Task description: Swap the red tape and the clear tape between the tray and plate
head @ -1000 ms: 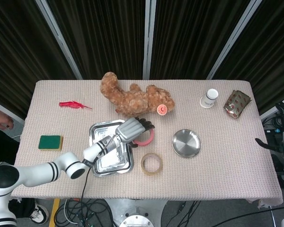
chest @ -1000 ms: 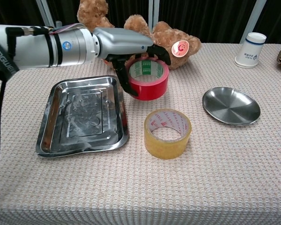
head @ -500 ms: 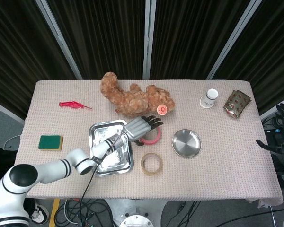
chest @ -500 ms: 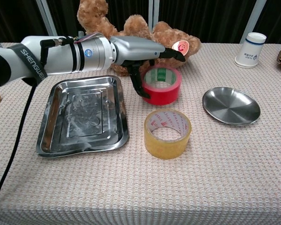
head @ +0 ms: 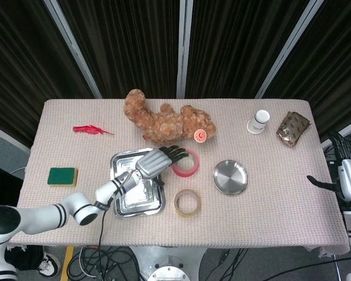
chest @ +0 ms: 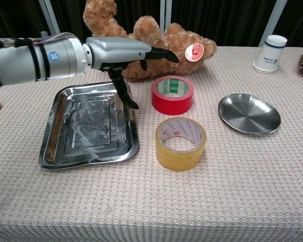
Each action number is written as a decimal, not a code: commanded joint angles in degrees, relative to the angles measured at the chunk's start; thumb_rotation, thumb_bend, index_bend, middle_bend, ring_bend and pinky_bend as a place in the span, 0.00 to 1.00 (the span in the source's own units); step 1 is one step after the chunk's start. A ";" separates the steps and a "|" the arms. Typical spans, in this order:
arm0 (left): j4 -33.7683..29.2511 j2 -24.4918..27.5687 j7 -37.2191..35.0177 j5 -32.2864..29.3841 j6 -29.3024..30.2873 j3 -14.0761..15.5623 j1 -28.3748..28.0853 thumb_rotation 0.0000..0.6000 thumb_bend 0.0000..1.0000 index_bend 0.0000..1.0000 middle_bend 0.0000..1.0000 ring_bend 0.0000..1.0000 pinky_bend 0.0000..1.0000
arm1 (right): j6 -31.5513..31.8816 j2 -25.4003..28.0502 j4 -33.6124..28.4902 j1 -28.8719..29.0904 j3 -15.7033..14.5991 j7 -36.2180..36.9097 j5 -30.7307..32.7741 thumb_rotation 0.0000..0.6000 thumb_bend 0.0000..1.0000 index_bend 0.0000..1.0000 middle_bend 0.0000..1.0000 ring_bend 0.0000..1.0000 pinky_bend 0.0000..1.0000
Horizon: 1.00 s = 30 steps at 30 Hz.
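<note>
Left robot hand point(chest: 122, 54) open above tray's right rim, holding nothing; both tapes on the surface point(head: 269, 216), neither in tray nor plate.
Red tape roll point(chest: 172, 95), glossy with white-green core, lies flat just right of the rectangular shiny steel tray point(chest: 60, 146), apart from the fingers point(chest: 161, 53) spread above it. Clear yellowish tape roll point(chest: 181, 143) lies flat nearer the front edge, between tray and round steel plate point(chest: 249, 114), touching neither. Both steel pieces hold nothing. Woven beige cloth surface has open room front and right. One fuzzy brown teddy bear point(head: 164, 122) lies behind the tapes; one white paper cup point(head: 258, 122), one patterned wrapped packet point(head: 292, 128) at back right; green sponge point(head: 62, 175) at left edge, red feather point(head: 90, 129) back left. Right robot hand point(head: 322, 184) past right edge, state cannot tell.
</note>
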 commanded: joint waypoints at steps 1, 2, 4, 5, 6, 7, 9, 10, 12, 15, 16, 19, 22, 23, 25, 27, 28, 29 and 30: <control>-14.22 7.89 5.60 -0.81 4.48 2.46 4.92 1.00 0.06 0.03 0.04 0.03 0.23 | -0.28 -0.46 -0.39 0.25 -0.36 -0.85 -0.46 1.00 0.00 0.00 0.00 0.00 0.00; -15.62 8.07 6.60 -0.22 4.73 2.72 4.96 1.00 0.06 0.03 0.04 0.03 0.23 | -0.23 -0.62 -0.40 0.28 -0.44 -0.99 -0.66 1.00 0.00 0.00 0.00 0.00 0.00; -17.74 7.70 8.60 1.76 5.18 3.15 4.65 1.00 0.06 0.03 0.04 0.03 0.23 | -0.31 -0.73 -0.54 0.50 -0.37 -1.11 -0.85 1.00 0.00 0.00 0.00 0.00 0.00; -17.97 7.16 9.47 3.00 5.71 3.24 4.49 1.00 0.06 0.03 0.04 0.03 0.22 | -0.40 -0.67 -0.61 0.56 -0.30 -1.00 -0.80 1.00 0.00 0.00 0.00 0.00 0.00; -17.77 6.46 10.50 4.44 6.31 3.39 4.30 1.00 0.06 0.03 0.04 0.03 0.21 | -0.46 -0.59 -0.66 0.58 -0.22 -0.85 -0.68 1.00 0.00 0.00 0.00 0.00 0.00; -17.10 5.49 11.74 6.25 6.81 3.63 3.95 1.00 0.06 0.03 0.04 0.03 0.20 | -0.60 -0.45 -0.65 0.55 -0.14 -0.64 -0.44 1.00 0.00 0.00 0.00 0.00 0.00; -15.69 4.10 12.83 8.26 6.68 3.98 3.19 1.00 0.06 0.03 0.04 0.03 0.20 | -0.82 -0.22 -0.56 0.40 -0.14 -0.45 -0.05 1.00 0.00 0.00 0.00 0.00 0.00; -14.72 3.36 13.00 9.06 6.08 4.20 2.62 1.00 0.06 0.03 0.04 0.03 0.20 | -0.68 -0.23 -0.40 0.08 -0.37 -0.34 -0.01 1.00 0.00 0.00 0.00 0.00 0.00; -13.23 2.35 12.91 10.11 5.28 4.46 1.78 1.00 0.06 0.03 0.04 0.03 0.20 | -0.41 -0.36 -0.05 -0.23 -0.58 -0.10 -0.11 1.00 0.00 0.00 0.00 0.00 0.00; -10.88 1.04 12.22 11.46 3.95 4.81 0.45 1.00 0.06 0.03 0.04 0.02 0.19 | -0.86 -0.38 0.40 -0.16 -0.59 0.44 0.05 1.00 0.00 0.00 0.00 0.00 0.00; -10.09 0.53 11.70 12.05 3.60 4.97 -0.03 1.00 0.06 0.03 0.04 0.02 0.19 | -0.78 -0.52 0.57 -0.32 -0.78 0.57 -0.06 1.00 0.00 0.00 0.00 0.00 0.00; -7.65 -0.94 10.99 13.62 2.87 5.49 -1.21 1.00 0.06 0.03 0.04 0.02 0.19 | -1.12 -0.77 0.97 -0.15 -0.85 0.72 -0.18 1.00 0.00 0.00 0.00 0.00 0.00; -4.99 -2.65 10.71 14.44 1.65 6.07 -2.27 1.00 0.06 0.03 0.04 0.01 0.19 | -1.65 -0.69 0.84 0.30 -0.68 0.72 -0.27 1.00 0.00 0.00 0.00 0.00 0.00; -4.43 -3.06 10.56 14.66 1.44 6.25 -2.51 1.00 0.06 0.03 0.04 0.01 0.19 | -1.74 -0.64 0.74 0.41 -0.61 0.69 -0.27 1.00 0.00 0.00 0.00 0.00 0.00; -3.43 -3.79 10.38 15.29 1.35 6.66 -2.88 1.00 0.06 0.03 0.04 0.01 0.19 | -1.92 -0.56 0.62 0.55 -0.49 0.56 -0.15 1.00 0.00 0.00 0.00 0.00 0.00; -2.75 -4.27 10.35 15.77 1.36 7.01 -3.10 1.00 0.06 0.03 0.04 0.01 0.19 | -2.11 -0.53 0.59 0.61 -0.43 0.54 0.02 1.00 0.00 0.00 0.00 0.00 0.00; -2.28 -4.59 10.31 15.94 1.22 7.17 -3.30 1.00 0.06 0.03 0.04 0.01 0.19 | -2.26 -0.50 0.59 0.68 -0.38 0.54 0.12 1.00 0.00 0.00 0.00 0.00 0.00; -1.91 -4.79 10.28 15.99 1.05 7.20 -3.48 1.00 0.06 0.03 0.04 0.00 0.19 | -2.38 -0.48 0.59 0.74 -0.34 0.56 0.18 1.00 0.00 0.00 0.00 0.00 0.00; -1.59 -4.98 10.21 15.99 0.79 7.19 -3.72 1.00 0.06 0.03 0.04 0.00 0.19 | -2.47 -0.48 0.60 0.80 -0.30 0.59 0.23 1.00 0.00 0.00 0.00 0.00 0.00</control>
